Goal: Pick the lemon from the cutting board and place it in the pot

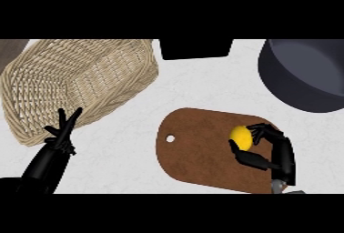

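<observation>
A yellow lemon [240, 137] lies on the brown cutting board [194, 154], near its right edge. My right hand [269, 150] curls round the lemon from the right, fingers above it and thumb below. The dark pot [306, 75] stands at the upper right, well beyond the board. At the lower left my left hand [63, 134] rests open, fingers up, next to the basket's rim.
A large wicker basket [74, 82] fills the upper left. A black object [196, 48] sits at the top centre edge. Pale counter [201, 86] lies between the board, the basket and the pot.
</observation>
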Action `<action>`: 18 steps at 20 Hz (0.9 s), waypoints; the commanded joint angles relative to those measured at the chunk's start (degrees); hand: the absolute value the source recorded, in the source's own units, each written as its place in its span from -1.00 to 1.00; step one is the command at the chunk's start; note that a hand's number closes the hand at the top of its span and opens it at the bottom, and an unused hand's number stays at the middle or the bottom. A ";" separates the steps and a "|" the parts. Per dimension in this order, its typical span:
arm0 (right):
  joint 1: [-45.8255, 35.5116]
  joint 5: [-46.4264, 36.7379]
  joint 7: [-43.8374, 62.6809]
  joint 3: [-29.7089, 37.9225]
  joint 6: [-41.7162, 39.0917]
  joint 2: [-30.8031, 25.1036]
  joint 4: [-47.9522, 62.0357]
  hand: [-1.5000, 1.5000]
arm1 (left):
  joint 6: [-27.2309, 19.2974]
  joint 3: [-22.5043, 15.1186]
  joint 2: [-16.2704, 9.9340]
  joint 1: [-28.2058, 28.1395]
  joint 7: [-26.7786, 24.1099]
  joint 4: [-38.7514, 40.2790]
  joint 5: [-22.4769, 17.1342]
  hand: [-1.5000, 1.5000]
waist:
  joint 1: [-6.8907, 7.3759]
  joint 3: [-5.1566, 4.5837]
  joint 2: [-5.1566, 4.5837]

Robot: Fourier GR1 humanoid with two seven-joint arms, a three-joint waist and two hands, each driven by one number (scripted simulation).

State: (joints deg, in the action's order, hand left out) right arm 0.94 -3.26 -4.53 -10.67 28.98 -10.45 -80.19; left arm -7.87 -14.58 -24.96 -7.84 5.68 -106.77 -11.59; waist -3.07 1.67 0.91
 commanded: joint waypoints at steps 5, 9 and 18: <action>1.45 15.51 -9.32 18.54 -18.44 -18.82 2.53 1.00 | -0.22 -1.13 1.24 -4.55 3.03 3.89 -2.00 0.00 | -3.13 -1.19 -1.96; 2.51 18.27 -15.12 24.82 -27.35 -27.72 9.36 1.00 | 1.18 -1.45 0.30 -3.99 4.28 3.73 -2.46 0.00 | -2.02 -1.31 -2.14; 0.52 15.76 -26.53 31.45 -32.26 -37.95 22.37 1.00 | 3.60 -1.66 1.39 0.43 3.52 10.06 -2.92 0.00 | 0.49 -1.58 -2.21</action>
State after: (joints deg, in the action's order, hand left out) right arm 2.12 13.74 -26.88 18.47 -2.06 -44.49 -61.76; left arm -6.96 -15.20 -24.57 -9.07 6.28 -108.66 -11.98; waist -2.90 1.45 0.35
